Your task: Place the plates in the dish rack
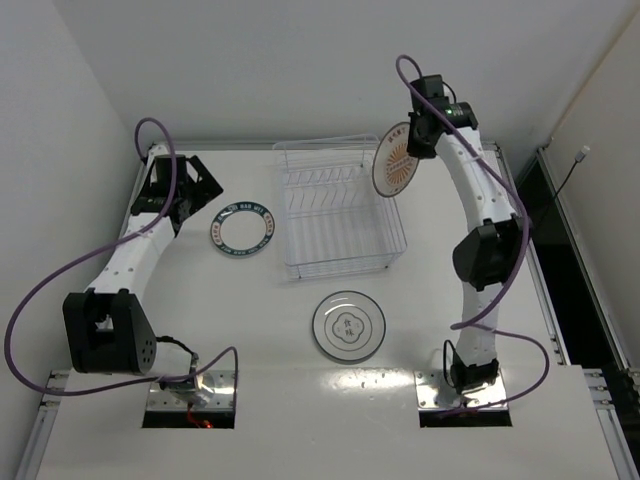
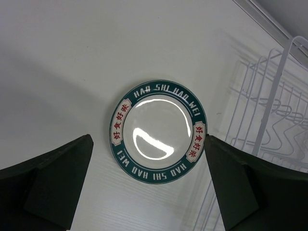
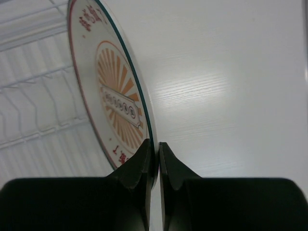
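My right gripper point(image 1: 418, 140) is shut on the rim of the orange sunburst plate point(image 1: 395, 160) and holds it on edge above the dish rack's point(image 1: 340, 210) right far corner; in the right wrist view the plate point(image 3: 113, 91) stands upright between my fingers point(image 3: 155, 156). The teal-rimmed plate point(image 1: 242, 227) lies flat on the table left of the rack. My left gripper point(image 1: 195, 200) is open above it and apart from it, and in the left wrist view the plate point(image 2: 159, 130) lies between the spread fingers. The white plate with the thin ring point(image 1: 348, 325) lies flat in front of the rack.
The rack's wire wall and tines point(image 2: 269, 130) show at the right of the left wrist view. A white wall runs behind the table, and a side wall on the left. A black gap and a cable point(image 1: 570, 170) lie past the table's right edge.
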`<state>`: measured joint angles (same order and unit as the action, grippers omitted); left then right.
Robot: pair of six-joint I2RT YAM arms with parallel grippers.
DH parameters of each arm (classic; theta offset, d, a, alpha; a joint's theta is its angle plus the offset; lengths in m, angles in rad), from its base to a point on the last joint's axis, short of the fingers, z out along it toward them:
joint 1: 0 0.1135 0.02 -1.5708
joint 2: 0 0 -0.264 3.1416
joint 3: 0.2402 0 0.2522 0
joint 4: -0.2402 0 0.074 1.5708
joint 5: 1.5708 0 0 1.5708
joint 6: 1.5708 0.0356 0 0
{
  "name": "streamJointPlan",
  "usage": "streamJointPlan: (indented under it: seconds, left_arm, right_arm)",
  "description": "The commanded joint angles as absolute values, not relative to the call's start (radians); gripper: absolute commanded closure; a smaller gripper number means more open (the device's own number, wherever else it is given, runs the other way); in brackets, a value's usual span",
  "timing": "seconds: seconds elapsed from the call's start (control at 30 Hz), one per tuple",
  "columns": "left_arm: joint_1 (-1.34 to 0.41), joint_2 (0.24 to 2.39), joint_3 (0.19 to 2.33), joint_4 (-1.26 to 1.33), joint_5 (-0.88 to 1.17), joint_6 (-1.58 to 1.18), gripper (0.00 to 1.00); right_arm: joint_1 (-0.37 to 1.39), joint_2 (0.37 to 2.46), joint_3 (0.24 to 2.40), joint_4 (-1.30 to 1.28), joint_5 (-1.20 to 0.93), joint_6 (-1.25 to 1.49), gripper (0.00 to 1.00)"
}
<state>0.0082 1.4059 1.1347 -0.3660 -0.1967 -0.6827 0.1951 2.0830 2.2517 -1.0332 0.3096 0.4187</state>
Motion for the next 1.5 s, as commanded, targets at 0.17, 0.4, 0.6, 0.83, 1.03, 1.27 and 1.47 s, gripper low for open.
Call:
streamJointPlan:
  seconds: [0.17,0.4,0.6,0.83,1.03,1.27,1.47]
  left_arm:
    - [0.012,1.316,1.115,-0.356,-0.219,-0.617,0.00]
    - [0.012,1.295,1.115,-0.365,-0.239,-0.565,0.00]
    - [0.012,1.341,1.115,-0.327,-0.227,-0.567,0.00]
    - [0.012,1.410,1.115,-0.295,-0.161,-0.647,0.00]
    - [0.012,1.431,1.098,-0.232,-0.008,-0.678,0.00]
    - [0.012,1.327,1.013,-0.235,-0.017,-0.664,0.00]
    - [-0.029,1.200,0.921,-0.213,-0.008,-0.634,0.00]
  right_arm:
    - [0.301,2.207,2.342,-0.979,0.581,0.302,1.00]
    - [0.368,2.296,2.342,-0.954,0.551,0.267,1.00]
    - [0.365,2.287,2.332,-0.946,0.365,0.245,0.68]
    - [0.307,2.053,2.255,-1.052,0.287,0.354,0.45]
    - [0.091,1.726,1.808,-1.065,0.029,0.592,0.00]
    - [-0.213,1.449,1.119,-0.807,-0.431,0.569,0.00]
    - [-0.213,1.539,0.755,-0.870,-0.781,0.370,0.18]
